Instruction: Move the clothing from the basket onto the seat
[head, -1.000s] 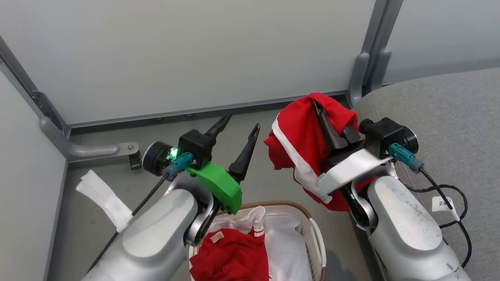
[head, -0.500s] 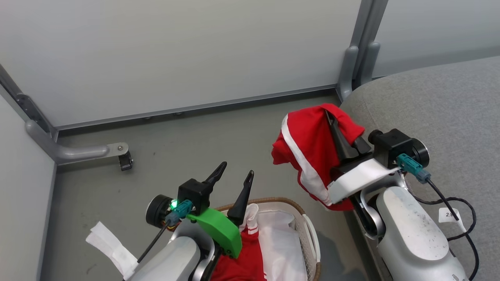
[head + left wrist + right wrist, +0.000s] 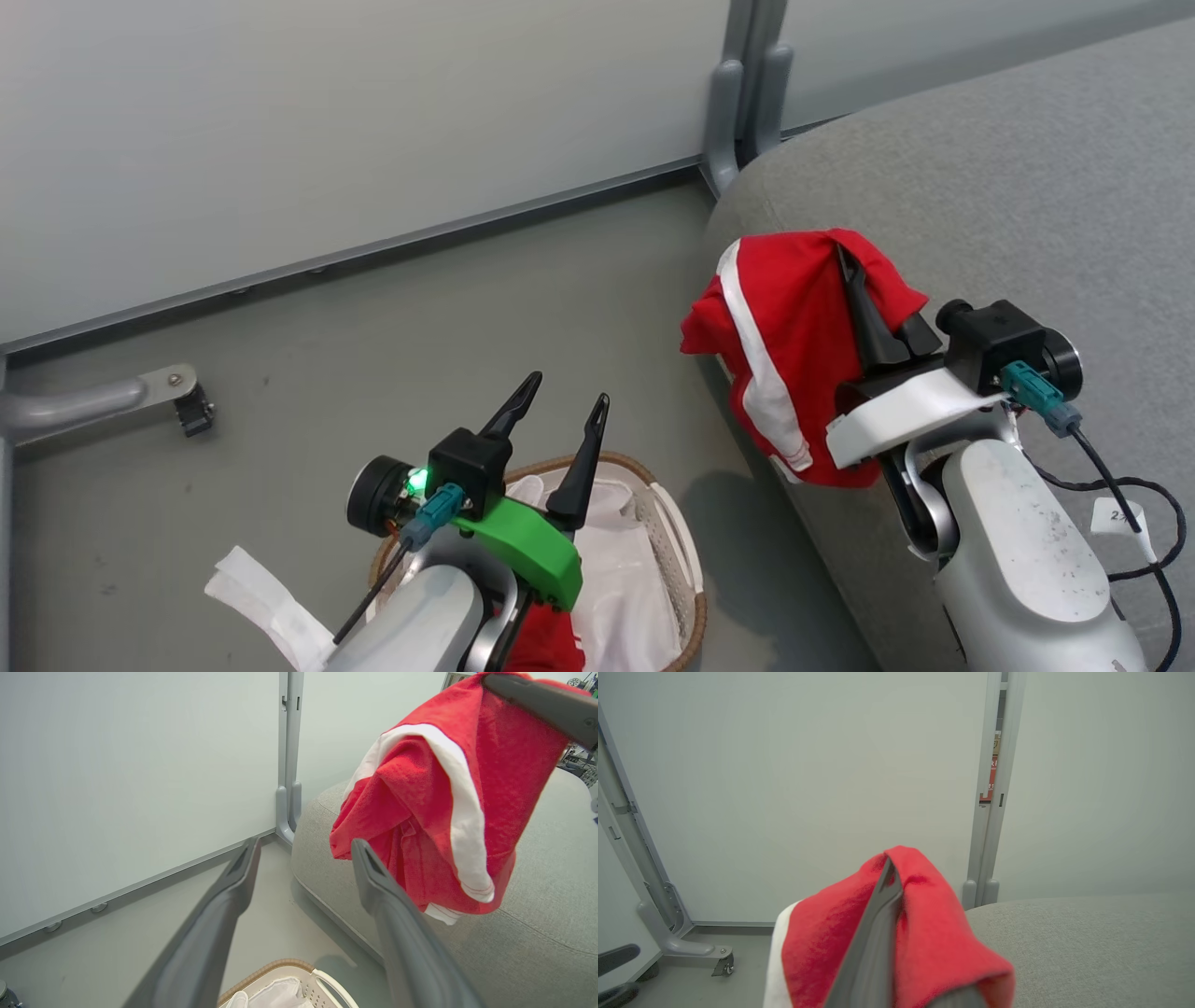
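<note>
Over the rounded edge of the grey woven sofa (image 3: pixel 980 187), a soft red garment (image 3: pixel 794 327) with a white stripe hangs from the right gripper (image 3: pixel 854 280), which is clamped on its folds and has not yet set it down. Below, the oval white basket (image 3: pixel 653 476) with its brown rim holds more red cloth (image 3: pixel 541 644) and a white sheet (image 3: pixel 625 579). The left gripper (image 3: pixel 568 390) hovers above it, spread and empty.

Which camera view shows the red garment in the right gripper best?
The left wrist view: the red garment is large there, with its white stripe, folds and lower hem clear against the sofa. The head view shows it smaller, draped on the right gripper. The right wrist view crops its lower part.
</note>
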### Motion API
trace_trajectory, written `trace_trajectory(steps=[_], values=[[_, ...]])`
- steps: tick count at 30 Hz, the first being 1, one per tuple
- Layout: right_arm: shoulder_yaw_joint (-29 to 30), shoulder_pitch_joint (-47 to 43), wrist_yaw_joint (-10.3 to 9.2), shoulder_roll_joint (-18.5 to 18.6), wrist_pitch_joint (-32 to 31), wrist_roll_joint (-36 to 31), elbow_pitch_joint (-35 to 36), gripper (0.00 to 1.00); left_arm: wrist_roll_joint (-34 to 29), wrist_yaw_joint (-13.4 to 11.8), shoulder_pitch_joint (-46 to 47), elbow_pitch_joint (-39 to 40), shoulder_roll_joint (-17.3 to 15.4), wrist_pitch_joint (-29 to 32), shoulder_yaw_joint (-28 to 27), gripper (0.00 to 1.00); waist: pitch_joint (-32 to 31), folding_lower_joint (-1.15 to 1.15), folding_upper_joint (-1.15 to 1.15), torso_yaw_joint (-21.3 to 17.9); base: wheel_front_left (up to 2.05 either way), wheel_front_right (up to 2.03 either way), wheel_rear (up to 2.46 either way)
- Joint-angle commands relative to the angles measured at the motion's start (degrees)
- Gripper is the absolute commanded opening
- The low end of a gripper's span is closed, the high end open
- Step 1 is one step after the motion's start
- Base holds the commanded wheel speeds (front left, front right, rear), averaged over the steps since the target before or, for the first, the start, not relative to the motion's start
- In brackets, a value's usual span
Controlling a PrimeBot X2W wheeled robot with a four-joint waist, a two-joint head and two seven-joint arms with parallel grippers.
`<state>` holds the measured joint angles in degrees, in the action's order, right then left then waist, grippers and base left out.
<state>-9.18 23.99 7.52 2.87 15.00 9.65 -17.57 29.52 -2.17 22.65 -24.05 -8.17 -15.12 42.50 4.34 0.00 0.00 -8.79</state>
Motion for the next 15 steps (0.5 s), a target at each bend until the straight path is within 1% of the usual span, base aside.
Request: trace_trajectory(steps=[1, 5, 8, 12, 15], values=[[0.79, -0.52, -0.06, 0.24, 0.28, -0.34, 0.5, 0.0, -0.77, 0.37, 0.8, -0.23, 0.13, -0.04, -0.38, 1.0, 4.26, 0.0, 0.0, -6.19, 0.0, 0.0, 0.0], [2.39, -0.77, -0.06, 0.16, 0.28, -0.49, 1.34, 0.0, -2.3, 1.1, 1.98, -0.85, 0.54, -0.04, -0.91, 1.0, 6.91, 0.0, 0.0, -10.51, 0.0, 0.0, 0.0], [3.31, -1.08, -0.06, 0.09, 0.28, -0.33, 1.75, 0.0, -3.41, 1.92, 2.51, -1.62, 0.88, -0.05, -0.7, 1.0, 8.44, 0.0, 0.0, -12.83, 0.0, 0.0, 0.0], [4.33, -1.13, -0.06, 0.08, 0.28, -0.42, 2.05, 0.0, -4.3, 2.75, 3.38, -2.22, 1.58, -0.04, -0.58, 1.0, 9.97, 0.0, 0.0, -14.47, 0.0, 0.0, 0.0], [5.07, -1.09, -0.06, 0.05, 0.28, -0.52, 2.32, 0.0, -5.11, 3.29, 3.57, -2.9, 2.0, -0.04, -0.3, 1.0, 10.91, 0.0, 0.0, -14.61, 0.0, 0.0, 0.0]])
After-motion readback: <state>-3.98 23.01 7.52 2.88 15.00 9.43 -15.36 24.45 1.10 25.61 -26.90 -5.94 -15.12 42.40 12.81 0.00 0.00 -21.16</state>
